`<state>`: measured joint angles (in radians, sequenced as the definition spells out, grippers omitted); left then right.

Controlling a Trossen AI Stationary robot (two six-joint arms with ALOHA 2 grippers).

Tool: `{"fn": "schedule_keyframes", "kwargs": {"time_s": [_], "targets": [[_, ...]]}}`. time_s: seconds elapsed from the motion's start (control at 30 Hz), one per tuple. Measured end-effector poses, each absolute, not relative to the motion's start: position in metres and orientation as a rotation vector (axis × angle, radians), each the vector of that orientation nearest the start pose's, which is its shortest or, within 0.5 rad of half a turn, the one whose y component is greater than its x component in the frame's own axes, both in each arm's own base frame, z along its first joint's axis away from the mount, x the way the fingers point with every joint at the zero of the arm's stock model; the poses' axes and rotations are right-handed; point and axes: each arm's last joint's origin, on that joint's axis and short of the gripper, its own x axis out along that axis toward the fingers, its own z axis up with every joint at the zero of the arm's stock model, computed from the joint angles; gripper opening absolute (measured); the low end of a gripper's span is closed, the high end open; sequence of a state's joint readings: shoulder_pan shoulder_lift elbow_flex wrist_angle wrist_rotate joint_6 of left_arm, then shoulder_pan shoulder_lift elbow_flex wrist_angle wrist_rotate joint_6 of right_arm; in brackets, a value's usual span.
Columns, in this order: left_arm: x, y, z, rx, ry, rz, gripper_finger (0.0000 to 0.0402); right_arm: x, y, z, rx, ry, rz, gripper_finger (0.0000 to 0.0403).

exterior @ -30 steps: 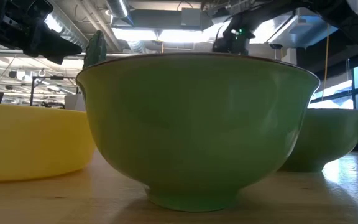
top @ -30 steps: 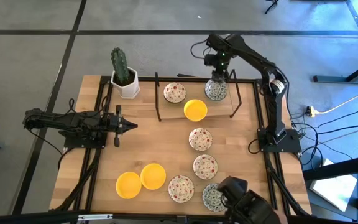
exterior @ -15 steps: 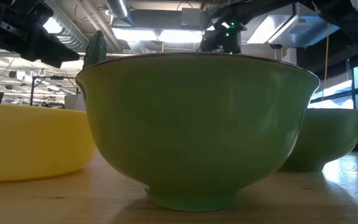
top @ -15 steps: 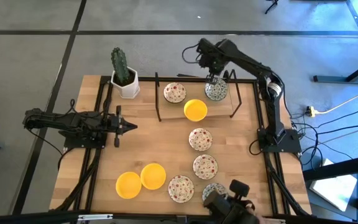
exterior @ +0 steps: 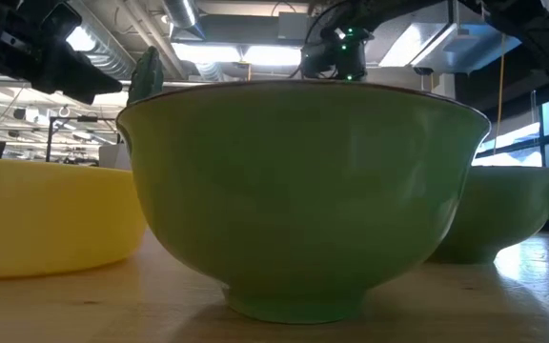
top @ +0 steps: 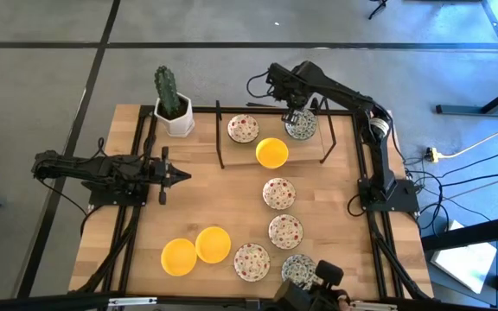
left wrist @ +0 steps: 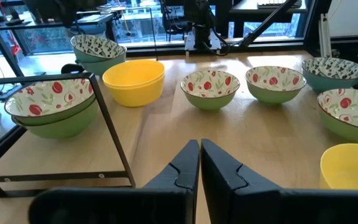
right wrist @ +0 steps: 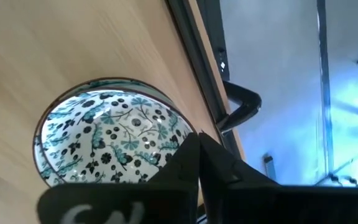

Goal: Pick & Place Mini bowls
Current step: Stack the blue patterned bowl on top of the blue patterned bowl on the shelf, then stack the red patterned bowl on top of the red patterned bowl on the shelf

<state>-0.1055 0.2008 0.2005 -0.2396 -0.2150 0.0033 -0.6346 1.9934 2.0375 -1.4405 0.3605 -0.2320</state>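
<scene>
Mini bowls stand across the wooden table. A green-patterned bowl (top: pixel 303 128) (right wrist: pixel 104 143) and a red-flowered bowl (top: pixel 243 129) sit on their bases inside the black wire rack (top: pixel 220 138). A yellow bowl (top: pixel 271 153) stands between the rack's sides, at its front edge. My right gripper (top: pixel 293 114) (right wrist: pixel 197 138) hangs shut over the patterned bowl's rim, pointing steeply down with nothing between its fingers. My left gripper (top: pixel 182 175) (left wrist: pixel 199 144) rests shut at the table's left, pointing toward the bowls.
More red-flowered bowls (top: pixel 278 193) (top: pixel 285 231) (top: pixel 252 261), two yellow ones (top: pixel 213 244) (top: pixel 179 257) and a patterned one (top: pixel 296 268) fill the near half. A cactus pot (top: pixel 173 112) stands far left. A dark object (top: pixel 318 281) juts over the near edge. A green bowl (exterior: pixel 303 191) blocks the low view.
My right gripper has swung toward the table's left along the far edge and turned about its wrist, staying above the patterned bowl, which has kept its place in the rack. The dark object at the near edge has shifted left.
</scene>
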Motion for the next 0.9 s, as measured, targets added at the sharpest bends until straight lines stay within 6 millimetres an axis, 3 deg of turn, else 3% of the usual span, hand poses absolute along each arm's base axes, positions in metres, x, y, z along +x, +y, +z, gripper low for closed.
{"fn": "schedule_keyframes", "kwargs": {"time_s": [0.2, 0.4, 0.57, 0.9], "targets": [[0.1, -0.004, 0.194, 0.028, 0.232, 0.11, 0.0011, 0.306, -0.238, 0.313, 0.02, 1.537, -0.678, 0.0001], [0.1, -0.004, 0.194, 0.021, 0.232, 0.111, 0.0011, 0.305, -0.241, 0.283, -0.004, 1.602, -0.67, 0.0001], [0.1, -0.004, 0.194, 0.021, 0.232, 0.111, 0.0011, 0.306, -0.242, 0.271, -0.045, 1.623, -0.667, 0.0001], [0.1, -0.004, 0.194, 0.025, 0.232, 0.114, 0.0011, 0.31, -0.245, 0.29, -0.077, 1.551, -0.673, 0.0001]]}}
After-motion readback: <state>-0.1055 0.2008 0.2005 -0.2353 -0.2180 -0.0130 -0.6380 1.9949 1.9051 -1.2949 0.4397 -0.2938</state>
